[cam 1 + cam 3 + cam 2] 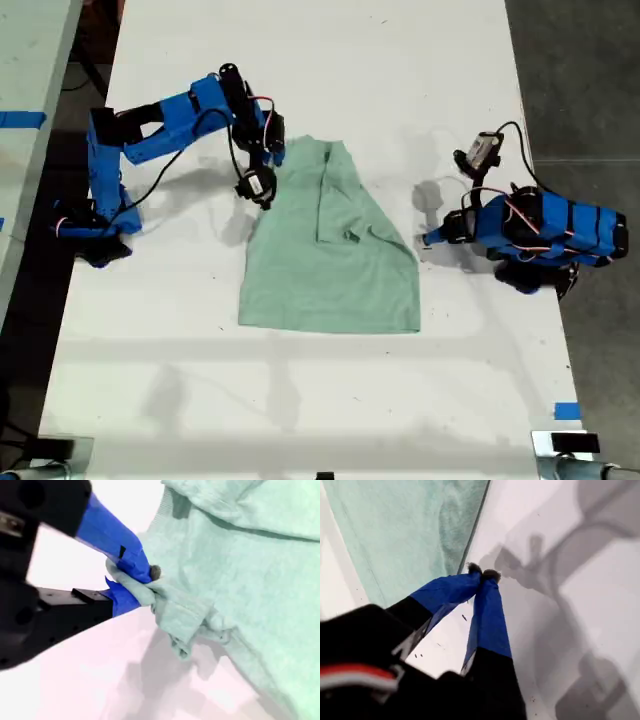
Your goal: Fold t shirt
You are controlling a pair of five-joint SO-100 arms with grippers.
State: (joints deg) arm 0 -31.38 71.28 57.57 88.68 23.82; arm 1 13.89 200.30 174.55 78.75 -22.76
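Observation:
The pale mint-green t shirt lies flat on the white table, with one side folded in over its middle. In the exterior view the arm on the left reaches to the shirt's far left corner. That is my second gripper, and in the second wrist view it is shut on a bunched bit of the shirt's edge. My first gripper is on the arm at the exterior view's right. It rests shut and empty just off the shirt's edge.
A strip of blue tape marks the table near its front corner on the exterior view's right. Another table with blue tape stands beyond the exterior view's left edge. Dark floor borders the table on the exterior view's right.

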